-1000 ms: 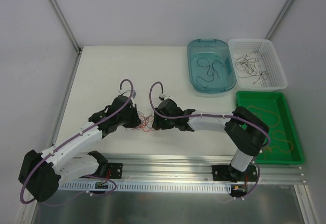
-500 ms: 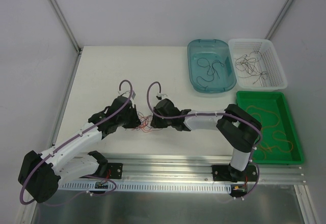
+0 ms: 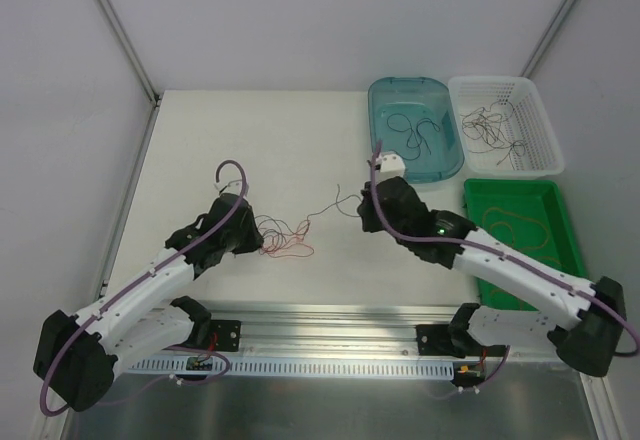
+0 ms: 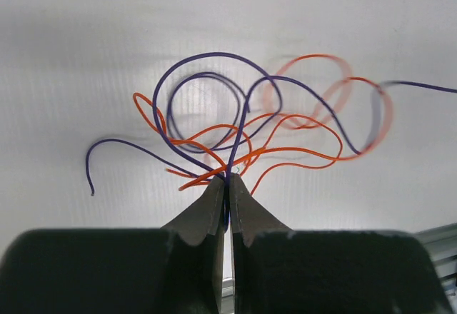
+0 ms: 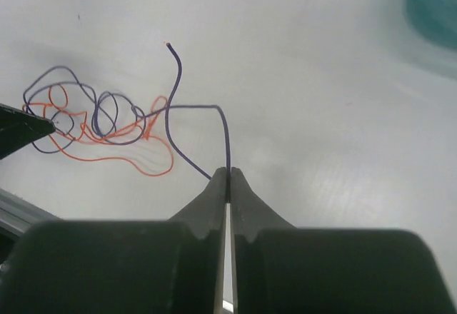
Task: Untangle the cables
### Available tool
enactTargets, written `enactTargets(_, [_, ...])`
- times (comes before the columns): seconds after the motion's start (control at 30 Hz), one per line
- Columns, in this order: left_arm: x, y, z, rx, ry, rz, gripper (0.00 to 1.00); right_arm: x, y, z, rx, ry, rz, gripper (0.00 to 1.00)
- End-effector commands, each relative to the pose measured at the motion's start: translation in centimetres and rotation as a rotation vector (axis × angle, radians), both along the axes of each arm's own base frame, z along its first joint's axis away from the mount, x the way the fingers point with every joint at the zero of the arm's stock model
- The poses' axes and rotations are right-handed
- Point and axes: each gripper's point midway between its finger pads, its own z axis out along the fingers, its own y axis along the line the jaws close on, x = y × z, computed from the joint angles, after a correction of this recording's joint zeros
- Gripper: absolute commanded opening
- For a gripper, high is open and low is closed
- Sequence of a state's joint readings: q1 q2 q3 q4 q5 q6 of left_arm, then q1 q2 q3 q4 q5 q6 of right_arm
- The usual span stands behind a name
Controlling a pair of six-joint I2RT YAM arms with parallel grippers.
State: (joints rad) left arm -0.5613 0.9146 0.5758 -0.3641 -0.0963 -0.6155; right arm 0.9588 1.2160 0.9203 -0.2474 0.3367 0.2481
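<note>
A small tangle of thin orange and purple cables (image 3: 284,239) lies on the white table between the arms. In the left wrist view the loops (image 4: 235,125) spread out just past my left gripper (image 4: 228,180), which is shut on a purple strand beside orange ones. The left gripper (image 3: 259,239) sits at the tangle's left edge. My right gripper (image 5: 228,173) is shut on one purple cable (image 5: 227,135). That strand (image 3: 325,207) runs slack from the tangle (image 5: 100,125) to the right gripper (image 3: 366,209), with its free end curling away.
A teal tub (image 3: 373,110), a white basket (image 3: 455,88) and a green tray (image 3: 470,190) stand at the back right, each holding loose cables. A metal rail (image 3: 330,320) runs along the near edge. The enclosure frame borders the table on the left.
My right gripper has shut on the purple cable and pulled back to the right, drawing the strand out of the tangle. The left arm shifted slightly left, still gripping.
</note>
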Motion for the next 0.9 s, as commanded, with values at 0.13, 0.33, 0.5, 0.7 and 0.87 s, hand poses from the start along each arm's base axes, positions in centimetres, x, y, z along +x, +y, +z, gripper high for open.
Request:
enactTargets(0.13, [0.0,1.9,-0.5,0.037,-0.012,0.076,0.00,-1.2,-13.3,9.1,-0.208,-0.197,-0.176,0.01])
enactTargets(0.33, [0.4,2.9,-0.5,0.061,-0.016,0.117,0.00,-3.5,-18.2,16.0,-0.107,-0.317,-0.241,0.01])
enactTargets(0.5, [0.8,4.0,-1.5,0.112,0.024,0.152,0.01,-5.1,-22.1,19.3,-0.139,-0.389,-0.302,0.01])
enactTargets(0.7, [1.8,2.7,0.5,0.051,0.000,0.111,0.10,-6.2,-23.2,21.3,-0.111,-0.425,-0.300,0.01])
enactTargets(0.87, [1.9,1.6,4.5,-0.025,-0.130,0.027,0.58,-6.0,-21.3,19.1,-0.113,-0.367,-0.231,0.01])
